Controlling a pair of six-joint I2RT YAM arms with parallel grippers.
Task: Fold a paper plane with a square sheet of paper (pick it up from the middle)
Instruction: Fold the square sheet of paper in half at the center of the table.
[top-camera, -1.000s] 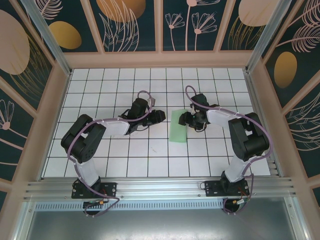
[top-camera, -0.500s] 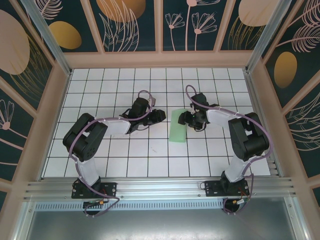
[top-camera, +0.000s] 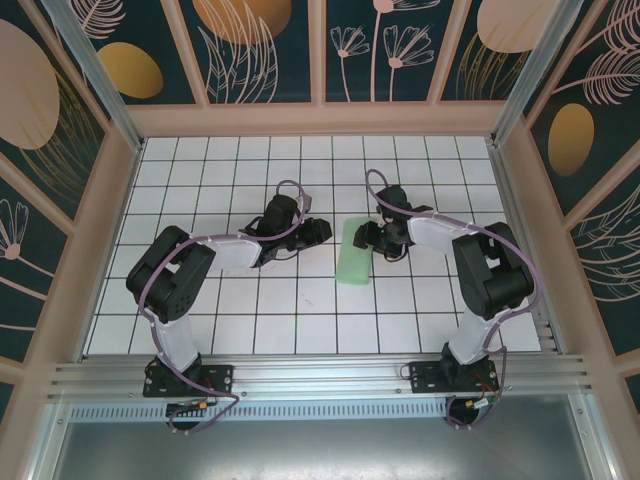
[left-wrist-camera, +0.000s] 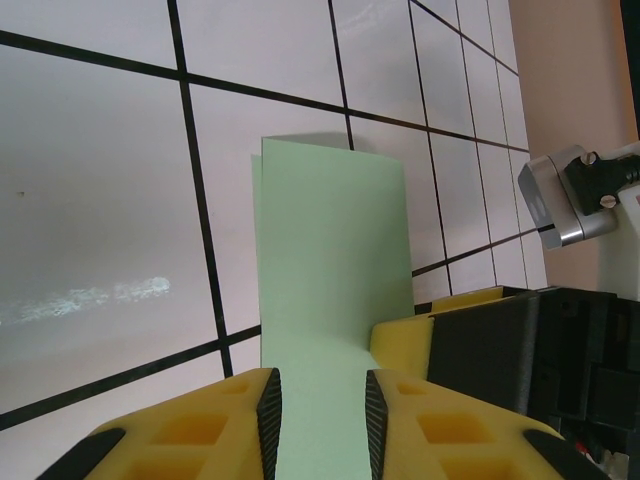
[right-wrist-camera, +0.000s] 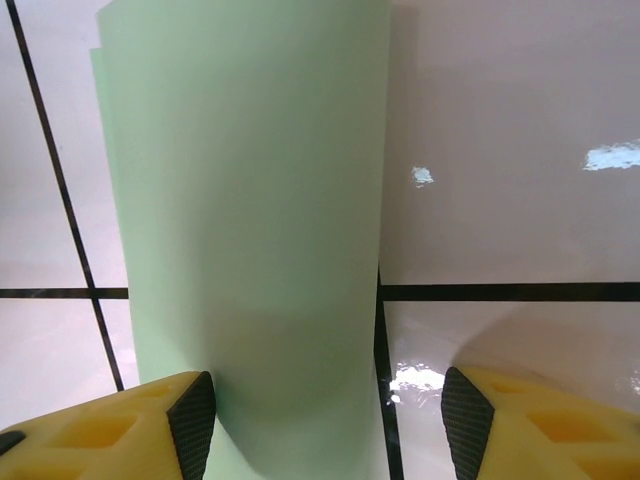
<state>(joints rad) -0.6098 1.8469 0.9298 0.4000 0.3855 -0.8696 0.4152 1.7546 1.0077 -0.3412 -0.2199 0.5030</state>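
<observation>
on the white gridded tabletop (top-camera: 300, 310), near its middle, a pale mint-green sheet of thin paper (top-camera: 355, 265) is seen lying flat as a narrow upright strip, between the two arms. in the right wrist view a second layer edge is shown along one long side of the sheet (right-wrist-camera: 250, 200), so it is folded over on itself.

the left gripper (top-camera: 322, 231) is held low just beside the sheet's far left corner. in the left wrist view its jaws (left-wrist-camera: 320, 385) are parted by a narrow gap, through which the sheet (left-wrist-camera: 330, 260) is seen. whether the paper is touched by them cannot be told.

the right gripper (top-camera: 362, 238) is placed over the far end of the sheet. its jaws (right-wrist-camera: 328, 395) are spread wide, with the sheet running between them and lying close against one finger. in the left wrist view a yellow finger (left-wrist-camera: 410, 335) of the right gripper is seen set at the sheet's long edge.
</observation>
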